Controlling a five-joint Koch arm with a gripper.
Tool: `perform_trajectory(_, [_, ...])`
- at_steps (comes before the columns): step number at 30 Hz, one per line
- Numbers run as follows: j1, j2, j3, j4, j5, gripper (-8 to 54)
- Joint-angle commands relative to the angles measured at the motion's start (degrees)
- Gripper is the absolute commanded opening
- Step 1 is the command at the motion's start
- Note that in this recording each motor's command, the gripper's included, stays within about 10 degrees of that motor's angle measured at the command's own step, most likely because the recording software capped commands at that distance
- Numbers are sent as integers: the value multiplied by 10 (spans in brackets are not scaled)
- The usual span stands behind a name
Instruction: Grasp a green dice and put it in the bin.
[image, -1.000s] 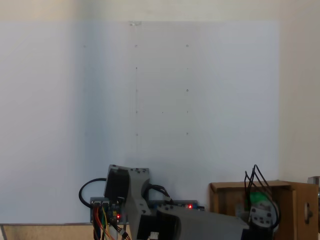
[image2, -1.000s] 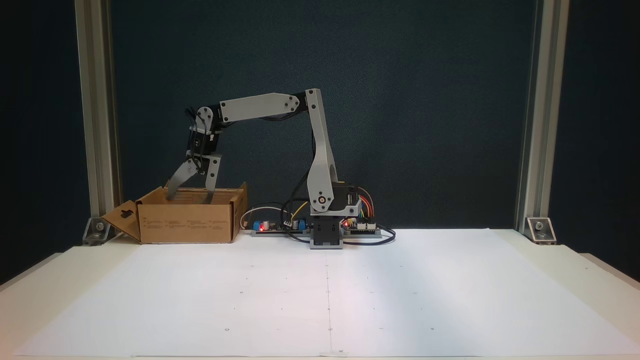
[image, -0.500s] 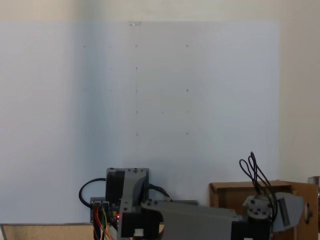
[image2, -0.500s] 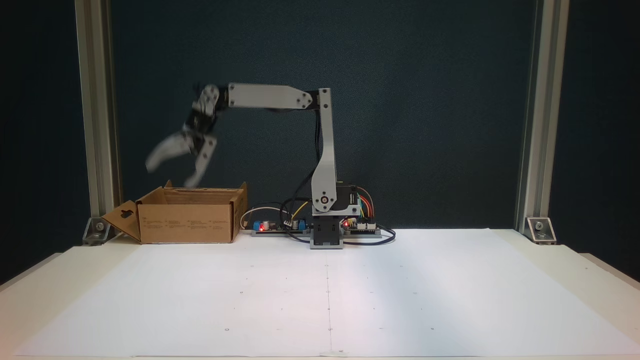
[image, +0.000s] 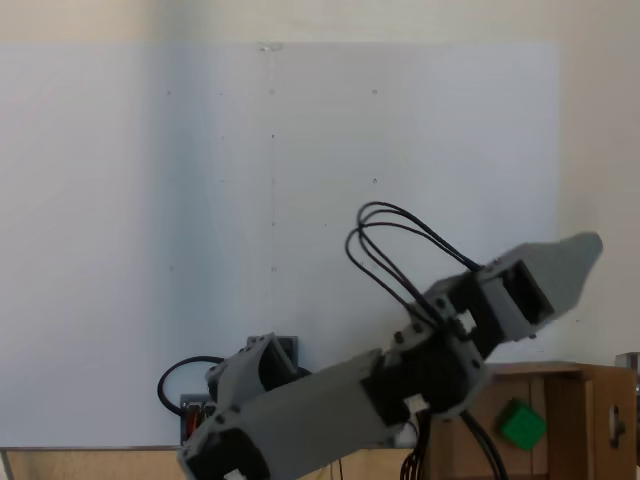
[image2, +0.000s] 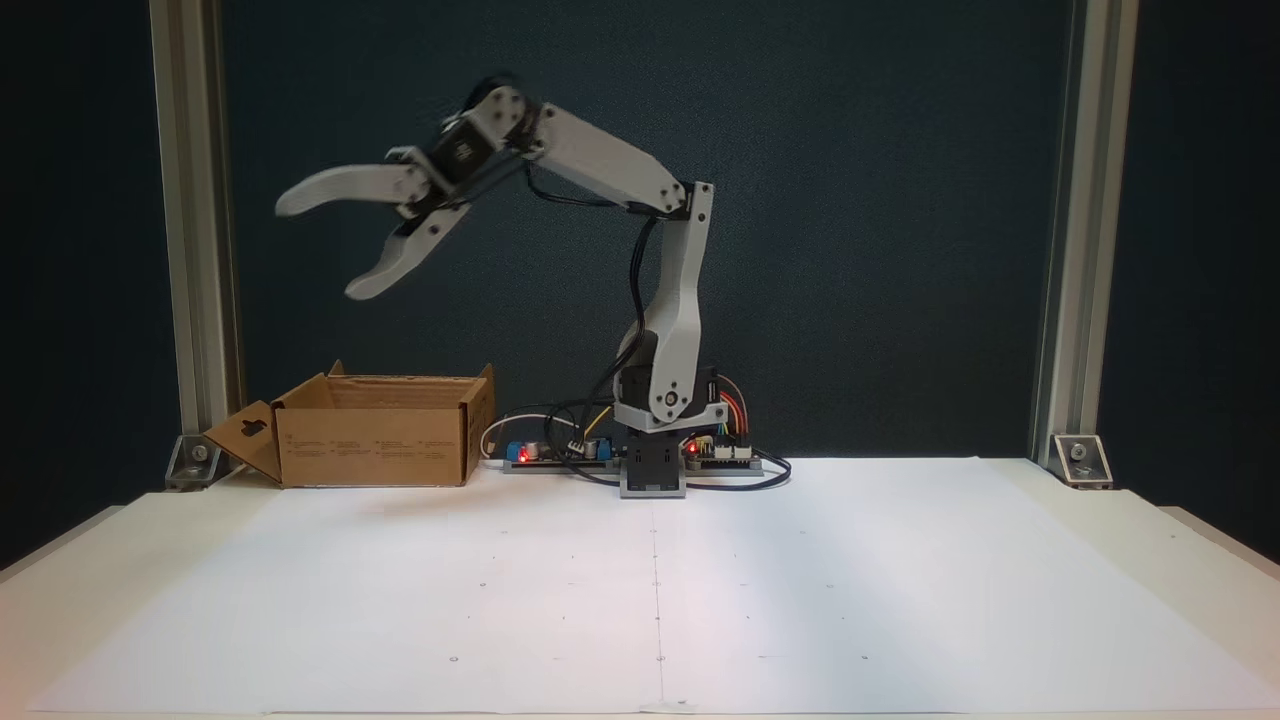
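The green dice (image: 523, 425) lies inside the bin (image: 575, 385), a brown cardboard box at the lower right of a fixed view from above. From the front, in another fixed view, the bin (image2: 372, 440) stands at the back left of the table with its flaps up, and its walls hide the dice. My gripper (image2: 318, 246) hangs high over the table in front of the bin, well clear of it, open, with nothing between its grey fingers (image2: 335, 188). One finger (image: 560, 272) points up and right, past the bin's far edge.
The arm's base (image2: 655, 470) and its circuit boards with red lights (image2: 540, 452) sit at the back middle of the table. White paper (image2: 640, 590) covers the tabletop. Aluminium posts (image2: 195, 250) stand at the back left and right.
The arm has lifted from inside the bin to high over the table in front of it, with the gripper still open. The dice now shows on the bin's floor, uncovered by the arm.
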Motion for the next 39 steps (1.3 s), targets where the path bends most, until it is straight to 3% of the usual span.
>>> perform_trajectory(1, [-55,25,-32,-35,54,438])
perform_trajectory(11, [-382,68,-31,-36,62,436])
perform_trajectory(20, [-448,78,3,-103,64,435])
perform_trajectory(28, [-496,243,377,-249,60,437])
perform_trajectory(39, [-559,321,584,-445,46,446])
